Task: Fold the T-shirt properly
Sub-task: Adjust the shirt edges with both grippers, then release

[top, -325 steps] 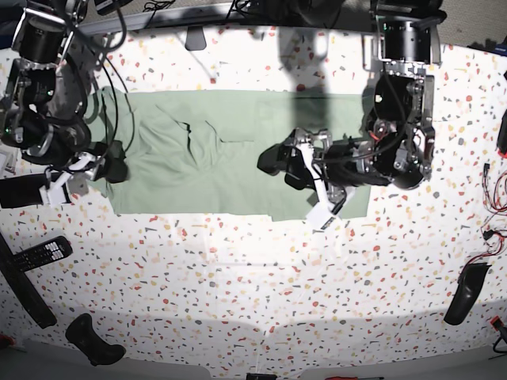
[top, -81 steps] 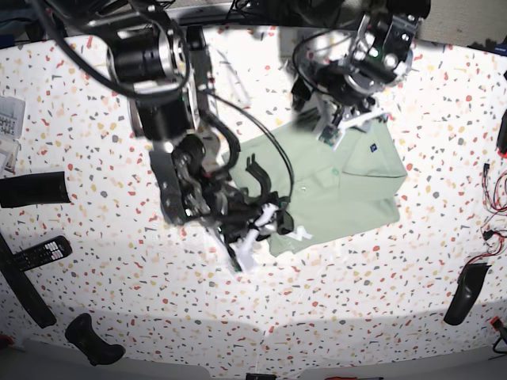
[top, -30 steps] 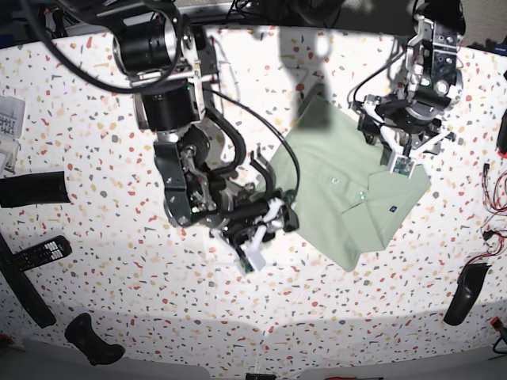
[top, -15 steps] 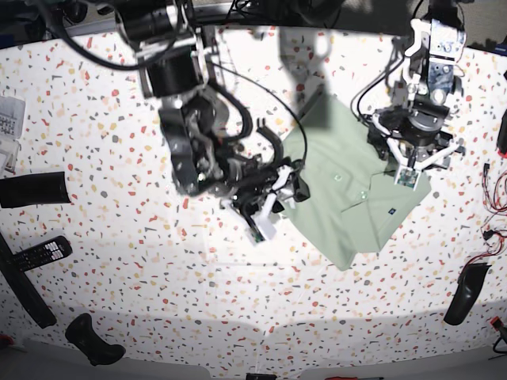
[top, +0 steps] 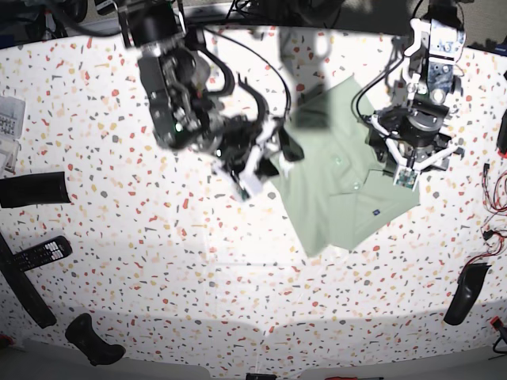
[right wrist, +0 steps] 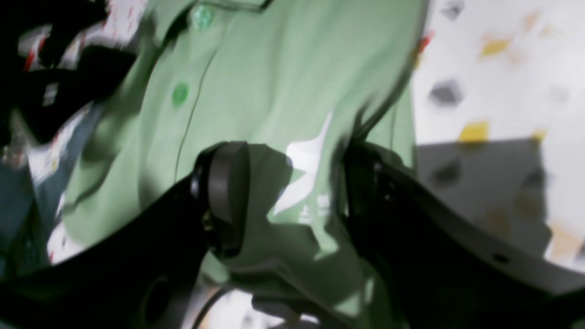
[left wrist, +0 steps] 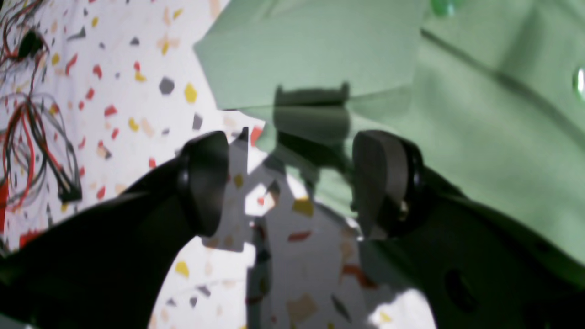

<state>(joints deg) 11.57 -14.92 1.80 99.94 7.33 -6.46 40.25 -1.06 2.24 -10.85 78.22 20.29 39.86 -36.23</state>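
The pale green T-shirt point(top: 341, 186) lies folded and turned at an angle on the speckled table, right of centre. In the base view my right gripper point(top: 268, 162) sits at the shirt's left corner. The right wrist view shows that gripper point(right wrist: 297, 196) part open on bunched cloth point(right wrist: 256, 68), with the white logo between its fingers. My left gripper point(top: 412, 170) stands over the shirt's right edge. In the left wrist view it point(left wrist: 292, 183) is open, one finger over the cloth point(left wrist: 457, 114) and bare table showing in the gap.
A remote point(top: 40, 253), a black roll point(top: 32, 190) and a black handle point(top: 93, 340) lie along the left side. Another black handle point(top: 466, 293) and loose wires point(top: 495, 229) sit at the right edge. Cables hang at the back.
My right gripper has moved toward the middle, dragging the shirt's left corner with it. The shirt has swung, its lower tip shifting left. The left gripper has shifted and turned.
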